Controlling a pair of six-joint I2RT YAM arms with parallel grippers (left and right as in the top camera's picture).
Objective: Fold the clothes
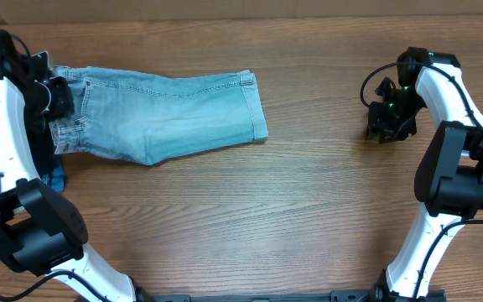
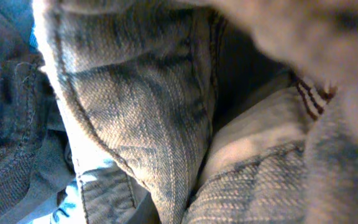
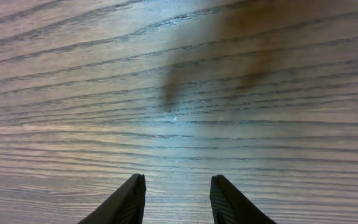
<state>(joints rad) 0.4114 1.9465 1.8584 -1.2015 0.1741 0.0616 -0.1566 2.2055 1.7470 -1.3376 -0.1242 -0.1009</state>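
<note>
Denim shorts (image 2: 154,124) crowd my left lens, waistband end held up off the surface (image 3: 166,74), my left gripper (image 1: 57,96) pressed together on their waistband (image 1: 67,126), my right gripper (image 3: 178,180) spread empty well beyond their cuffs (image 1: 254,105); lifting could raise one layer only or snag the darker denim (image 2: 5,143) beside that waistband.

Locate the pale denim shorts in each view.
Overhead: shorts upper left, waistband end at the left hand.
Left wrist: shorts fill the frame, close up.
Right wrist: not in it.
Shared landmark: wood-grain table, seen in overhead and right wrist only.
</note>
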